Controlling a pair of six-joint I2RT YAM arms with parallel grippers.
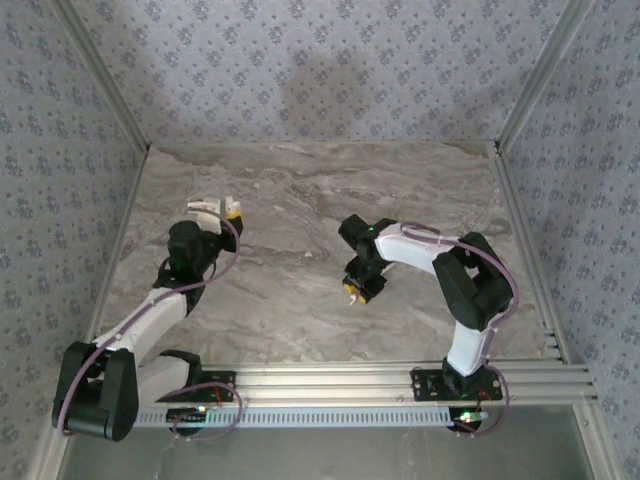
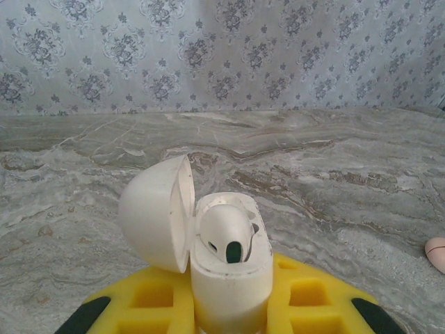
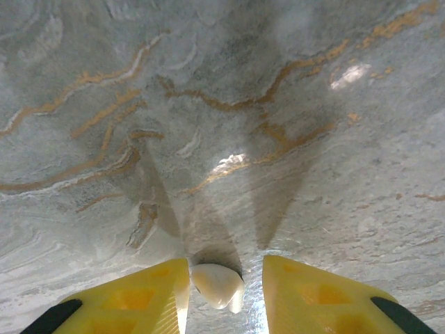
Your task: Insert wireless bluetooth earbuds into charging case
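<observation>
My left gripper (image 2: 229, 316) is shut on the white charging case (image 2: 229, 282) and holds it upright above the table. The case's lid (image 2: 156, 212) is swung open to the left. One white earbud (image 2: 224, 233) sits in the case's mouth. From above, that gripper (image 1: 222, 208) is at the back left with the case (image 1: 205, 207) at its tip. My right gripper (image 1: 352, 292) points down at the table's middle. Its yellow fingers (image 3: 146, 296) straddle a second white earbud (image 3: 217, 285) lying on the marble. The earbud lies against the left finger, with a gap to the right one, so the right gripper (image 3: 224, 268) is open.
A bend of the arm's pinkish cable shows at the right edge of the left wrist view. Patterned walls enclose the table on three sides. A metal rail (image 1: 330, 385) runs along the near edge by the arm bases.
</observation>
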